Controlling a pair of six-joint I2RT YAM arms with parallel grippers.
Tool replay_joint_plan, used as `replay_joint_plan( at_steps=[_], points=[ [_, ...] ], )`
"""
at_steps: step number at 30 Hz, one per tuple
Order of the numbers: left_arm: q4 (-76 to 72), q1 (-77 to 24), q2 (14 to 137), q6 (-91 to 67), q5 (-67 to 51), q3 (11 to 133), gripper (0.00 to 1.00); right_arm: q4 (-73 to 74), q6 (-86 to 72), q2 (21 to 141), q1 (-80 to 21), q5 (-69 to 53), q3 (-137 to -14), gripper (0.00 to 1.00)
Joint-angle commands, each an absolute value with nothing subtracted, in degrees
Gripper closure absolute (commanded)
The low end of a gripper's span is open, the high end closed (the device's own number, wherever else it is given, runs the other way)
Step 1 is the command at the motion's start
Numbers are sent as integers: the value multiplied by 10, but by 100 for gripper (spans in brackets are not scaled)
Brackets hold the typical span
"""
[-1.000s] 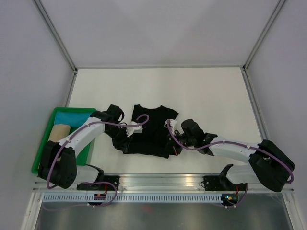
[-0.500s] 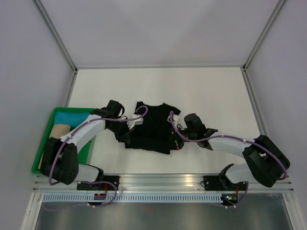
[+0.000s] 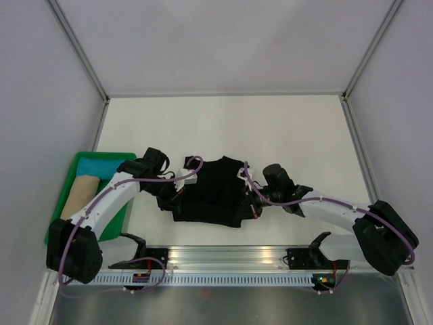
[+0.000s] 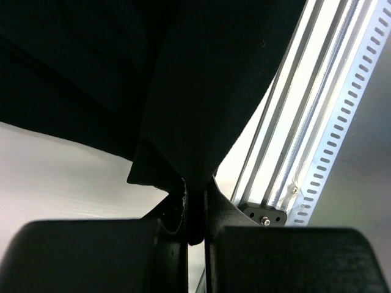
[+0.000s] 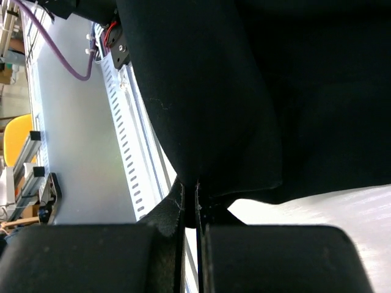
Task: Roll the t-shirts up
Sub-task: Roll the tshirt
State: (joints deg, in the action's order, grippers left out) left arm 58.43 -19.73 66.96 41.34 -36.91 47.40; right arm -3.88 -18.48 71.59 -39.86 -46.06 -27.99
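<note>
The black t-shirt [image 3: 213, 193] lies on the near middle part of the worktop [image 3: 223, 128], bunched and not yet spread flat, and it is held at both sides. The left gripper [image 4: 194, 204] is closed on a pinched fold at its left edge, and the right gripper [image 5: 197, 195] is closed in the same way on a fold at its right edge. In both wrist views the cloth runs straight out from between the fingertips. To my judgement, the step in hand is to stretch and lay out the shirt so that it can be rolled. To do this well, both arms should move apart together and at the same height, only until the cloth between them becomes smooth, because a stronger pull can draw the thin fold out of one gripper. It is better to carry the shirt a little toward the far side before lowering it, since the aluminium rail [image 3: 230, 254] is just beside its near edge and a hem could hang over it. The cloth should be set down from one edge to the other, so that no wrinkle is trapped under it. The green bin [image 3: 76, 161] at the left already holds a turquoise roll [image 3: 101, 166] and a tan roll [image 3: 78, 195], and the left arm passes close beside it.
</note>
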Motion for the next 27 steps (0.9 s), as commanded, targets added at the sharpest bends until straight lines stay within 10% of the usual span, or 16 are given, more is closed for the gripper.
replay_joint_plan(
  at_steps=[1,15,27],
  points=[
    [542,-192,736,395,-339,479,96,-29,-183,753,-368,-494,-290,100],
    [458,-178,932,340,-294,538,92,-46,-162,878,-265,-414,-316,59],
    [459,-178,922,319,-297,548,79,118,-146,645,-336,-236,-398,73]
  ],
)
